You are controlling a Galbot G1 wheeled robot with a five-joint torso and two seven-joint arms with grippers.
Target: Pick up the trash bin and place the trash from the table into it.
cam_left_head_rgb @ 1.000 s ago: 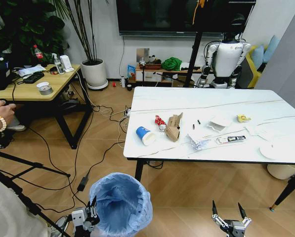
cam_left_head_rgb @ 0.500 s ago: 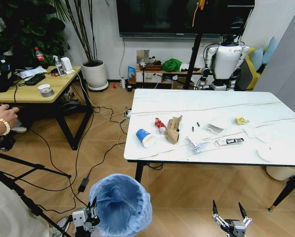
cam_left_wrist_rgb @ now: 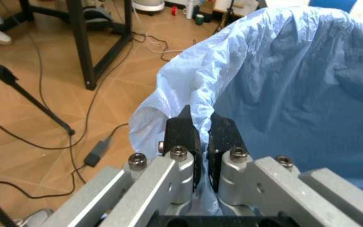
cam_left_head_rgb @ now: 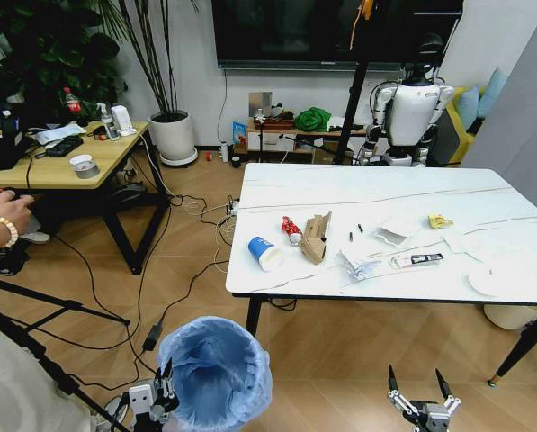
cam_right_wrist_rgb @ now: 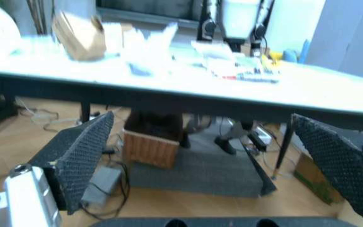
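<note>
Left gripper (cam_left_wrist_rgb: 197, 135) low at the near side of the trash bin (cam_left_head_rgb: 216, 373), fingers clamped on its blue liner rim. Right gripper (cam_left_head_rgb: 415, 387) low over the floor, fingers spread apart, holding nothing. One bin on the wood floor before the table (cam_left_head_rgb: 340, 193). On the marble top: one paper cup (cam_left_head_rgb: 264, 252), one brown carton (cam_left_head_rgb: 315, 238), one red wrapper (cam_left_head_rgb: 290, 227), several white scraps.

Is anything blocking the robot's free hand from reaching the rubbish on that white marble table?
Nothing visible blocks it. The open right hand sits low, below the marble-look table's near edge, with bare floor between. The left hand grips the blue-bagged trash bin.
</note>
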